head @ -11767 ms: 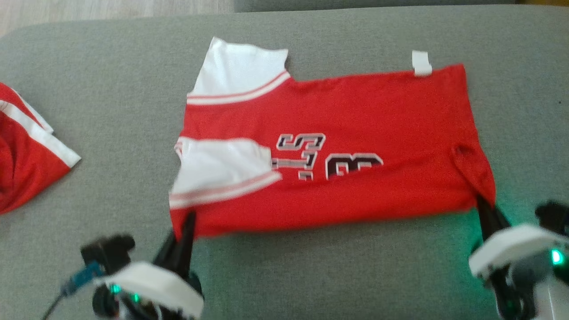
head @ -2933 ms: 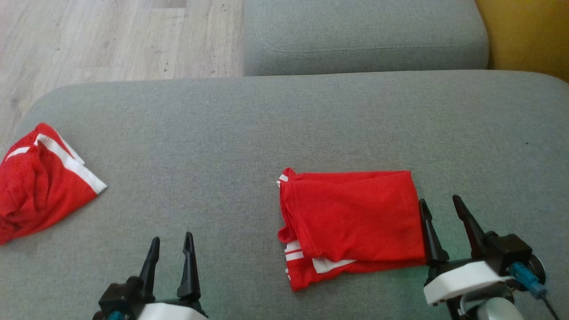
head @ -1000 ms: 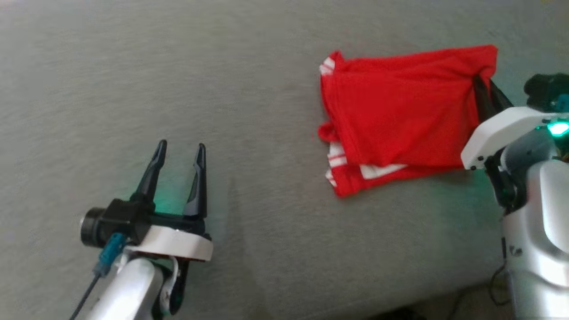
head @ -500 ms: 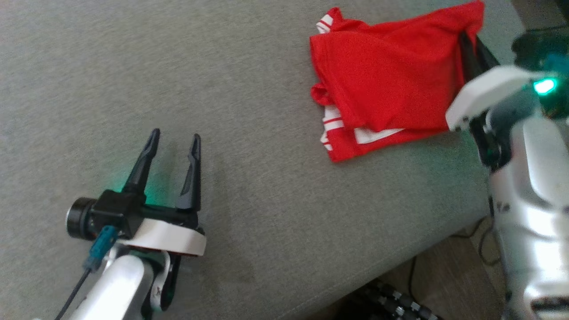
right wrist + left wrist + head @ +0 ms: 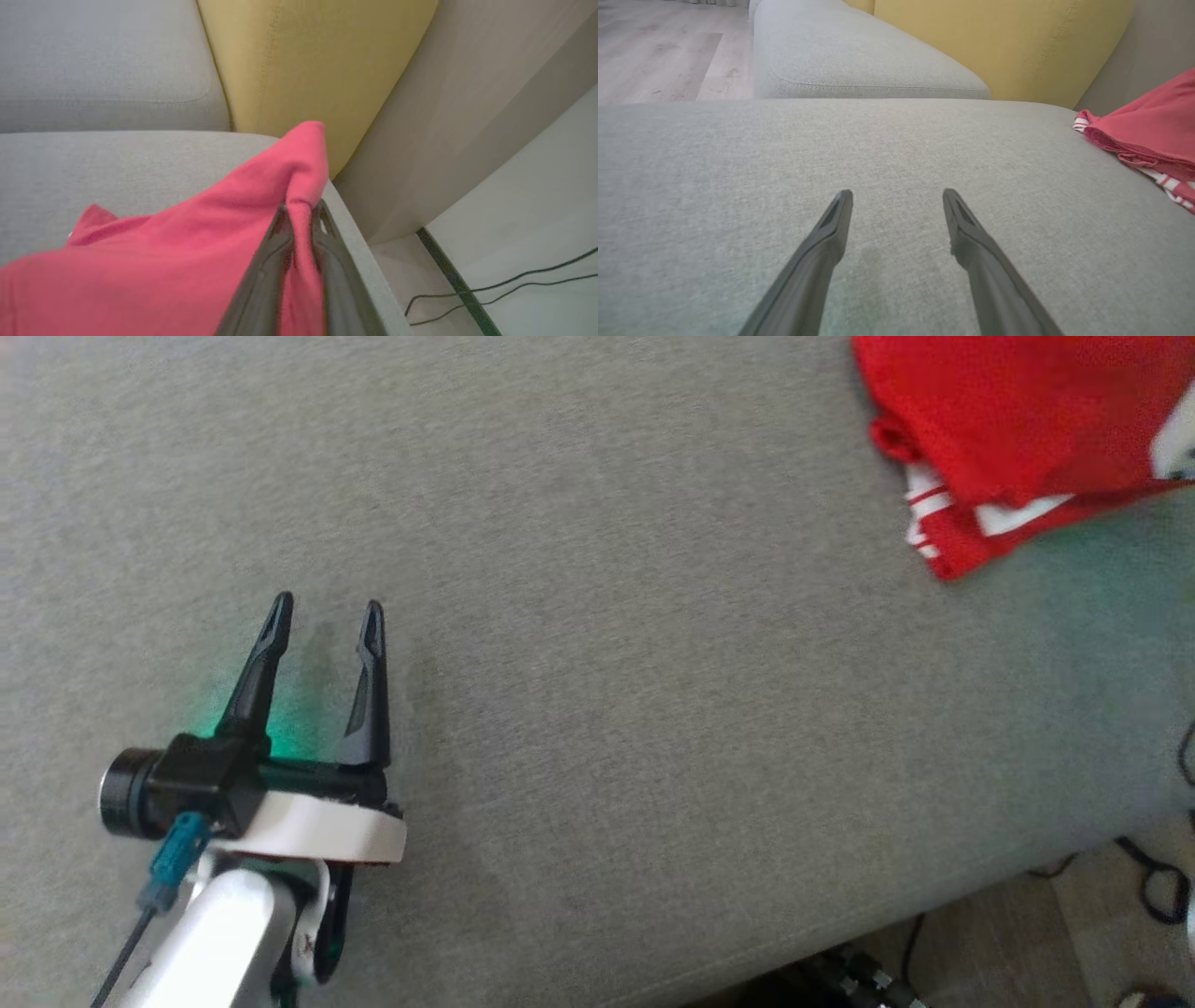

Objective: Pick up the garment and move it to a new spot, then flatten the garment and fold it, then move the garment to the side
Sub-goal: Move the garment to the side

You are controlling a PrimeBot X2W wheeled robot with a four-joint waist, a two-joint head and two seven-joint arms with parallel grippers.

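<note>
Looks like the last step, moving aside: my right gripper pinches the folded garment at the cushion's right edge, left gripper wide and empty; next I should release.

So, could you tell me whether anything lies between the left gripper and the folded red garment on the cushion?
Nothing visible does. Bare grey cushion runs from the left gripper to the folded red garment, which lies off to its right. The right gripper pinches a fold of it.

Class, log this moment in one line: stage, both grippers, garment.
stage: move aside | left gripper: open, empty | right gripper: shut on garment corner | garment: folded, on cushion
</note>
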